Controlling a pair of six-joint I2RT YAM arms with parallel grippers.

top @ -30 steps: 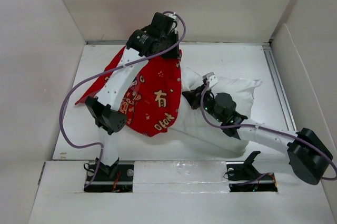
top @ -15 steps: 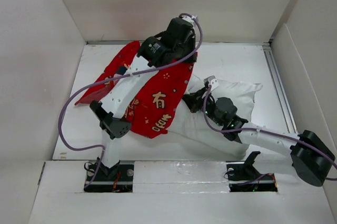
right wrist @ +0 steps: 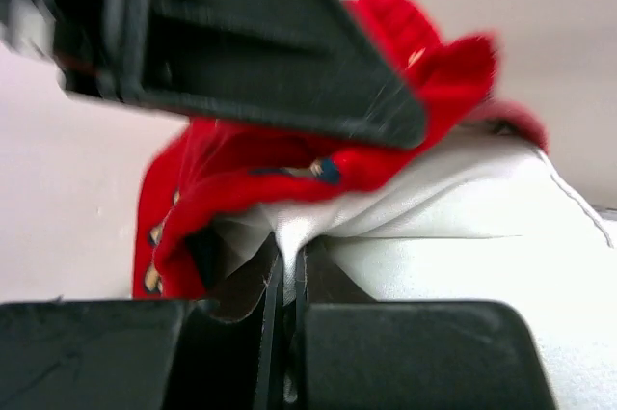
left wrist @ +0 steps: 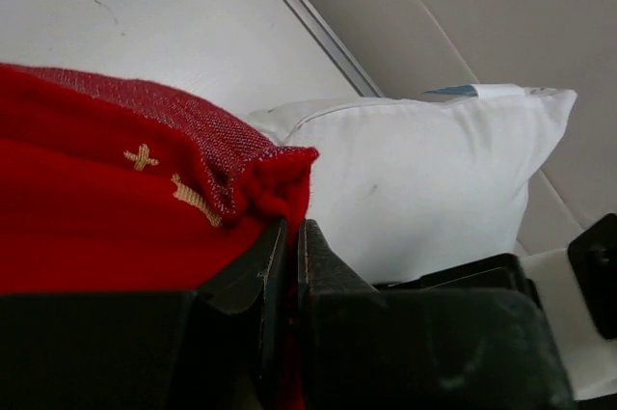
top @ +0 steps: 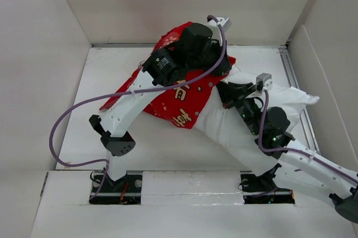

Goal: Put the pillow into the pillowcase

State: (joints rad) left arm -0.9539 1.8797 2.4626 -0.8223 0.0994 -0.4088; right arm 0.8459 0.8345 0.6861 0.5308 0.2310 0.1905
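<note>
The red pillowcase (top: pixel 182 101) with gold characters hangs lifted at the back of the table, one end trailing down to the left. My left gripper (top: pixel 222 69) is shut on its hem; the left wrist view shows the jaws (left wrist: pixel 286 236) pressed together on a red fold (left wrist: pixel 116 198). The white pillow (top: pixel 235 129) lies slanted to the right of it, its left end under the red cloth. My right gripper (top: pixel 228 90) is shut on a pinch of pillow fabric (right wrist: pixel 289 236) just below the pillowcase's edge (right wrist: pixel 289 164). Beyond the left jaws shows the pillow's corner (left wrist: pixel 434 178).
White walls enclose the table on three sides. A metal rail (top: pixel 292 84) runs along the right side, also seen as a rail (left wrist: pixel 308 19) in the left wrist view. The left arm's purple cable (top: pixel 67 120) loops over the left half.
The left arm swung right and up, dragging the pillowcase toward and over the pillow's end. The right arm moved right and farther back, carrying the pillow with it.
</note>
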